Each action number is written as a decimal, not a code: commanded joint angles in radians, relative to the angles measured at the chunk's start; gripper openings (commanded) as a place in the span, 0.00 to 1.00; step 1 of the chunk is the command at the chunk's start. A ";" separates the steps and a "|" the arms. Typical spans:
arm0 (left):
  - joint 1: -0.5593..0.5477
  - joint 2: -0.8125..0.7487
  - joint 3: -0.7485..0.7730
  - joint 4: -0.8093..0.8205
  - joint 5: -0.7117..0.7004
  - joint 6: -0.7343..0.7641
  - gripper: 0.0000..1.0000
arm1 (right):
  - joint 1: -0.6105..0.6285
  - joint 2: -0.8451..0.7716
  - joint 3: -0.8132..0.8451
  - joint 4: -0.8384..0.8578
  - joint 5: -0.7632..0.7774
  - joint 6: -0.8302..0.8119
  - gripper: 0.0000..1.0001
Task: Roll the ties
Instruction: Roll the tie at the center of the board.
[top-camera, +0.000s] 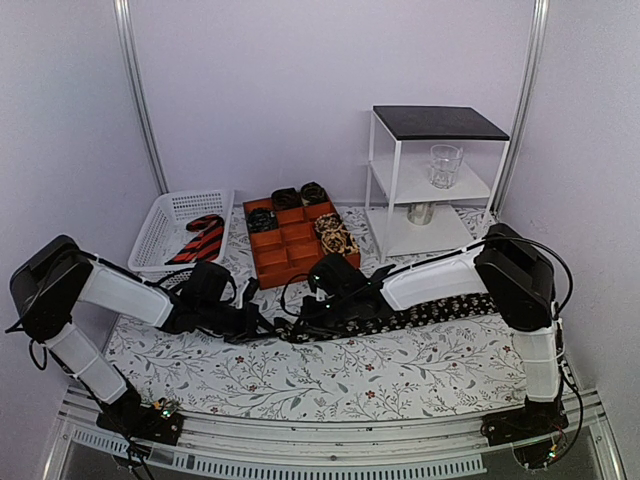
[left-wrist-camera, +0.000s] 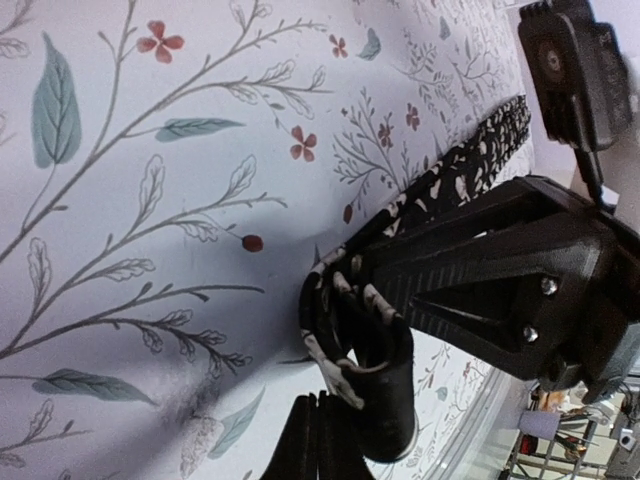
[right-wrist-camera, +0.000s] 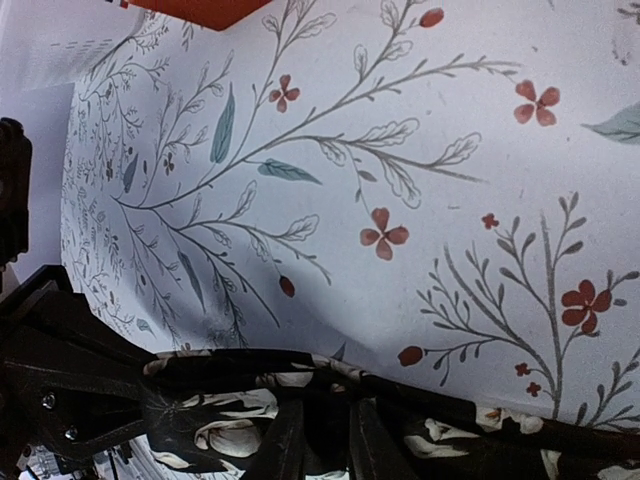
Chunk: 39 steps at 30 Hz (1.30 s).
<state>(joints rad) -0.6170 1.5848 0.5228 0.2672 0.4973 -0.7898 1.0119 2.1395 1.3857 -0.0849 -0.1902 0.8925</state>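
Both arms stretch low, meeting before the tray (top-camera: 275, 258): left claw (left-wrist-camera: 318, 410) together against the coiled end of the tie (top-camera: 440, 310), right claw (right-wrist-camera: 325, 425) part open at it.

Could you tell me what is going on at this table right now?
Both arms meet mid-table over a long black fabric necktie with a pale floral print laid on the flowered tablecloth. The left gripper is shut at the tie's curled end, where a first loop has formed; the right gripper is part open at the strip beside it. Most of the tie lies unrolled.
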 joint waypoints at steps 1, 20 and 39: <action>-0.001 0.016 0.028 0.028 0.024 -0.002 0.00 | -0.009 -0.085 -0.025 -0.009 0.029 -0.011 0.16; -0.015 0.037 0.047 0.025 0.022 -0.003 0.00 | -0.010 -0.034 -0.028 0.022 -0.034 -0.003 0.04; -0.036 0.034 0.060 0.042 0.034 -0.021 0.00 | -0.012 0.023 -0.011 0.051 -0.062 0.031 0.06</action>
<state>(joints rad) -0.6437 1.6127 0.5659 0.2871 0.5304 -0.8043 1.0054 2.1223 1.3655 -0.0578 -0.2497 0.9199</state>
